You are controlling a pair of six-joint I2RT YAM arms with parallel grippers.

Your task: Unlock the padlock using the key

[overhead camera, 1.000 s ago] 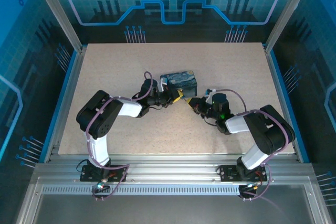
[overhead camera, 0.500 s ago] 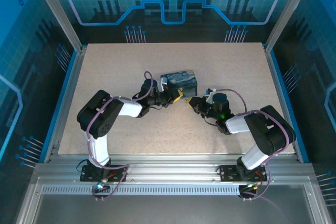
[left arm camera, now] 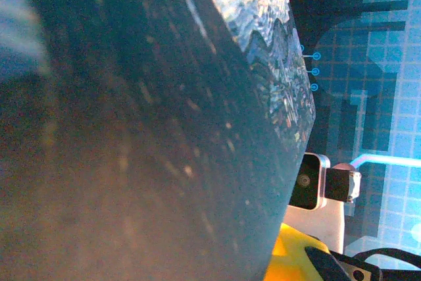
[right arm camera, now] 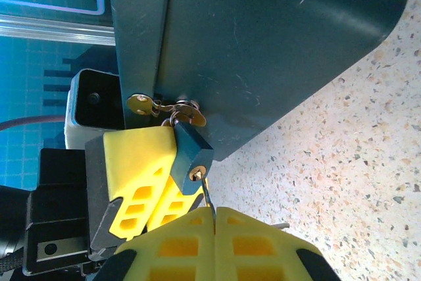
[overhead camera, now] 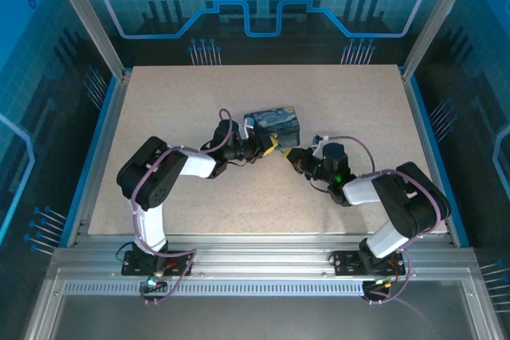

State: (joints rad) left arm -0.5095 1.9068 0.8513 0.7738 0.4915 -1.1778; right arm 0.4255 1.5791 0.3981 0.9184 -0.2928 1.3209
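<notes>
Right pincer: my right pincer (right arm camera: pixel 214 214) was clenched on the key (right arm camera: pixel 208 197). Its two yellow fingers (right arm camera: pixel 227 228) were pressed together with only a thin seam between them. From above, my right pincer (overhead camera: pixel 292 157) lay low over the table (overhead camera: pixel 175 101), just off the near corner of the box (overhead camera: pixel 272 120).

Key: a thin dark shaft ran from the seam of my right fingers up into the keyhole at the lower end of the padlock (right arm camera: pixel 191 151). The rest of the key was hidden inside my grip.

Padlock: a small dark blue-grey body hung tilted by its shackle from a brass hasp (right arm camera: pixel 164 106) on the dark side of the box. Its keyhole end pointed towards my right pincer. Whether the shackle was locked or sprung I could not tell.

Left pincer: seen from my right wrist, my left pincer (right arm camera: pixel 154 176) had its yellow fingers (right arm camera: pixel 131 156) just behind and beside the padlock, touching it or very nearly. It was clenched, most likely on the lock. From above, my left pincer (overhead camera: pixel 269 146) lay against the near side of the box, facing my right one.

Box: it was dark blue with a swirled print on the lid and sat near the middle of the table. Its plain dark wall stood close before my left wrist camera.

Table: speckled beige, with both of my arms reaching in low towards its centre.
</notes>
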